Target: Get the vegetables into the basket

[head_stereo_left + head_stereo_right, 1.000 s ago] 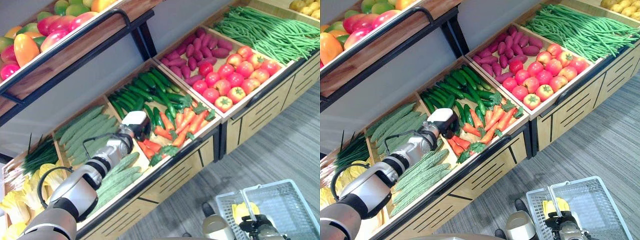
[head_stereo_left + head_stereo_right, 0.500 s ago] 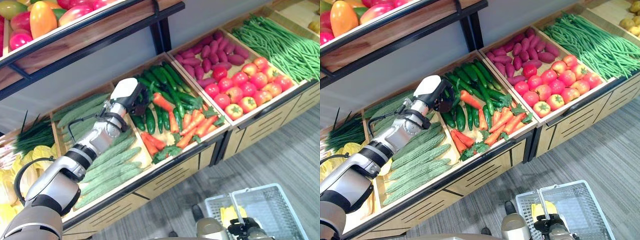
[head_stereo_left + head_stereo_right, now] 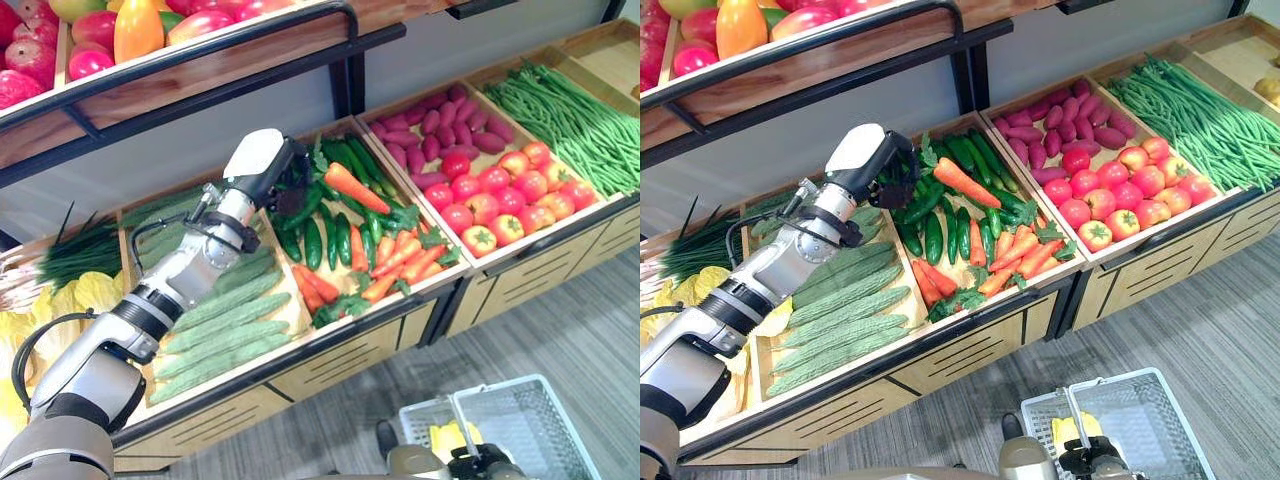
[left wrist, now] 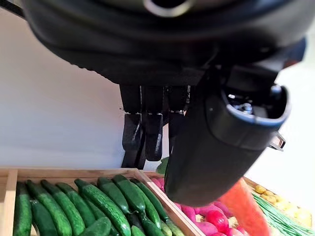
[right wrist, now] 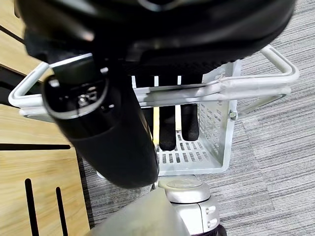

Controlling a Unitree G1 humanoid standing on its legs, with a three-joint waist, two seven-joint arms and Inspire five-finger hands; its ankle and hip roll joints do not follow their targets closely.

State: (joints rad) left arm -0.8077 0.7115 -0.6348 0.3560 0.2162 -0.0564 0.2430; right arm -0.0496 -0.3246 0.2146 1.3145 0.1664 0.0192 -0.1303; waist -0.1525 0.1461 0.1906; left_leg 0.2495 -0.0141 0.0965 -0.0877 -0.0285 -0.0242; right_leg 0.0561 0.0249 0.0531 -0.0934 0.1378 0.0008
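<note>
- The left hand (image 3: 262,172) is raised above the produce stand, its fingers curled round the leafy end of a carrot (image 3: 355,187).
- The carrot sticks out sideways from that hand, clear of the crate (image 3: 437,283) below it, orange tip pointing away from the palm.
- Directly beneath the hand lie dark green cucumbers (image 3: 313,240); just past them, nearer the stand's front edge, sits a heap of more carrots (image 3: 395,262).
- On the arm's side of the hand, long pale green gourds (image 3: 225,325) fill the next compartment.
- Beyond the held carrot are red tomatoes (image 3: 495,200), purple sweet potatoes (image 3: 440,125) and green beans (image 3: 575,110).
- The right hand (image 5: 106,130) grips the white handle (image 5: 206,91) of the plastic basket (image 3: 1140,415), low over the grey carpet.
- Something yellow (image 3: 1065,432) lies inside the basket; what it is, probably a vegetable, cannot be told.
</note>
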